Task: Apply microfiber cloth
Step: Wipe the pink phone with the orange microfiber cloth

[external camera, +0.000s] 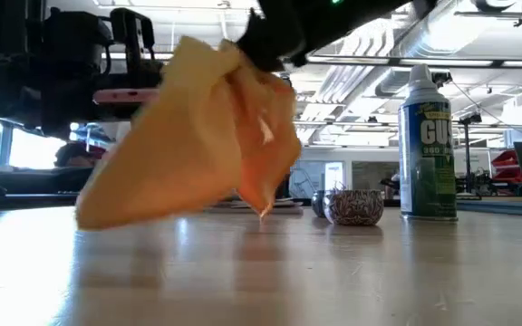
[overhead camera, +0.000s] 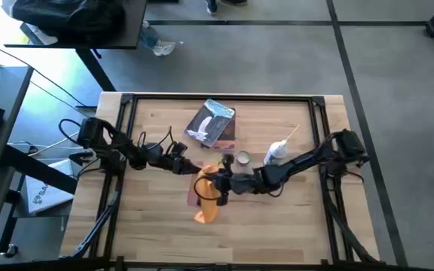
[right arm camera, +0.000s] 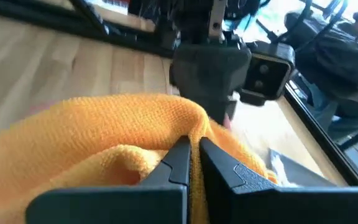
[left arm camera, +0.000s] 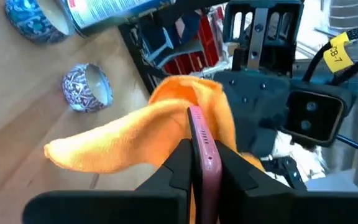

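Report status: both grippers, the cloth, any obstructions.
Right gripper shut on soft orange-yellow microfiber cloth, lifted mid-table. Left gripper shut on thin pink phone, edge-up against the cloth. Small patterned tin nearby, apart.

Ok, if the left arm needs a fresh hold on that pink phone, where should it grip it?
Probably as the left gripper does now: across the thin edges of the pink phone, near one end. The slab is slim enough to sit between the fingers, and the orange cloth, held by the right gripper, covers the far end, so approach from the bare end.
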